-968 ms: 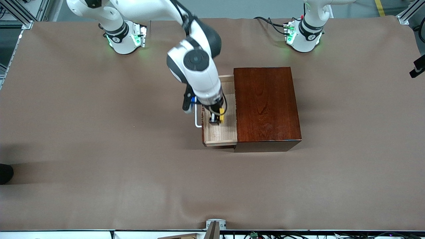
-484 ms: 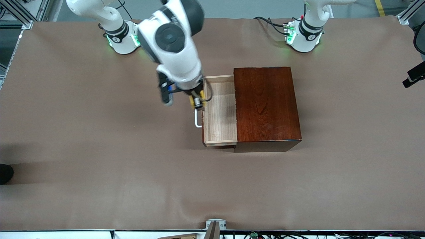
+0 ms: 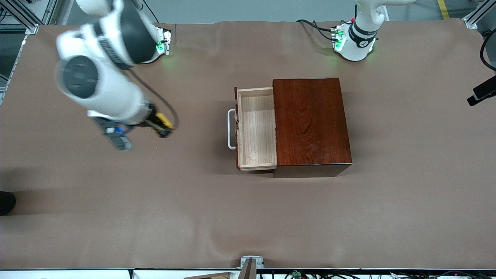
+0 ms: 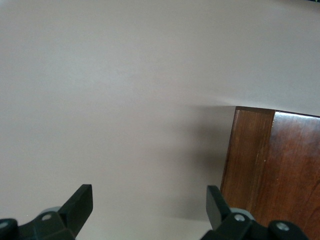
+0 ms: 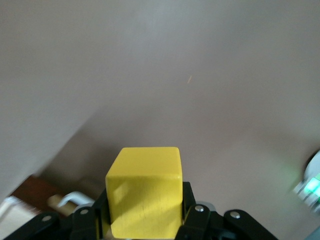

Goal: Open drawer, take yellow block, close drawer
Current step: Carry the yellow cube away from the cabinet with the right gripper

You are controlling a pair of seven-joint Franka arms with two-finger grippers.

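Mid-left of front view: right gripper point(image 3: 164, 130) clamps yellow block point(image 3: 166, 121) over counter point(image 3: 116, 193) | drawer point(image 3: 255, 128) open | left gripper point(image 4: 145, 210) wide

I see a bright yellow block point(image 5: 145, 192) between the black fingers point(image 5: 197, 217) of my right pincer point(image 3: 162, 128), over the plain brown table point(image 3: 248, 217). The wooden box point(image 3: 311, 122) is glossy dark reddish-brown with visible grain, and its drawer point(image 3: 256, 130) is pale striped wood with a white handle point(image 3: 231, 130). My arms are white with black joints and green base lights.
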